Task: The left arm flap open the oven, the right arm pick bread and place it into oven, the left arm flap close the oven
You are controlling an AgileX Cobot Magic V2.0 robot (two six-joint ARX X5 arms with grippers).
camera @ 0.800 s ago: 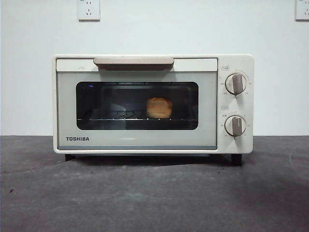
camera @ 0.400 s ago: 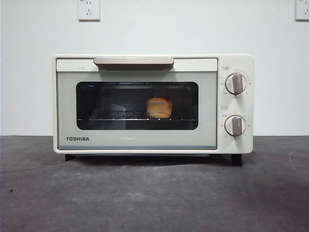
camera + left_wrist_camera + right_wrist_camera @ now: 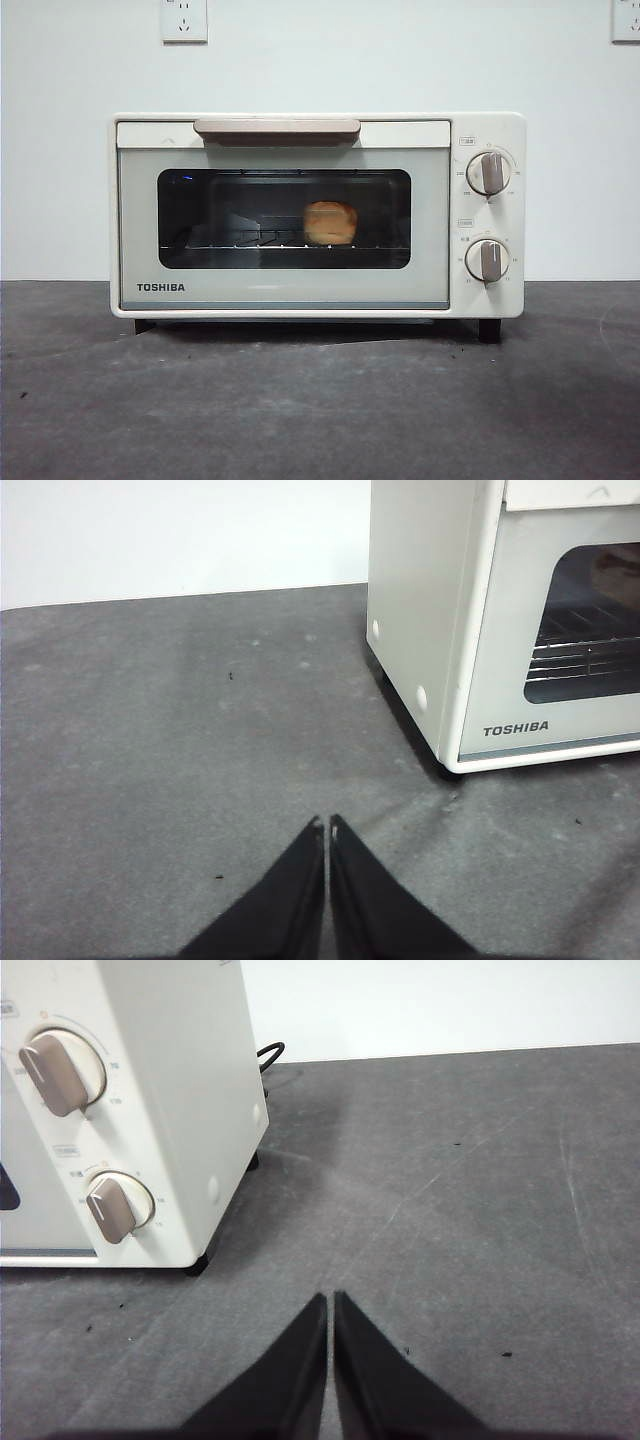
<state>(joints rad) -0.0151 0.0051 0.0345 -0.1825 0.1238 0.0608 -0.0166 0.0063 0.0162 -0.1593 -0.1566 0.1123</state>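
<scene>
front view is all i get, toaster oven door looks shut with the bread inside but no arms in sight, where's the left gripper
Observer: The left gripper sits low over the dark table, off the Toshiba toaster oven's door-side corner, touching nothing.
Operator: jaws open?
Observer: No, its jaws are pressed together and empty.
Operator: and the right one
Observer: The right gripper is off to the oven's knob side, well out in front of it, jaws shut and empty too.
Operator: anything behind the oven
Observer: A black cable loops out at its back corner.
</scene>
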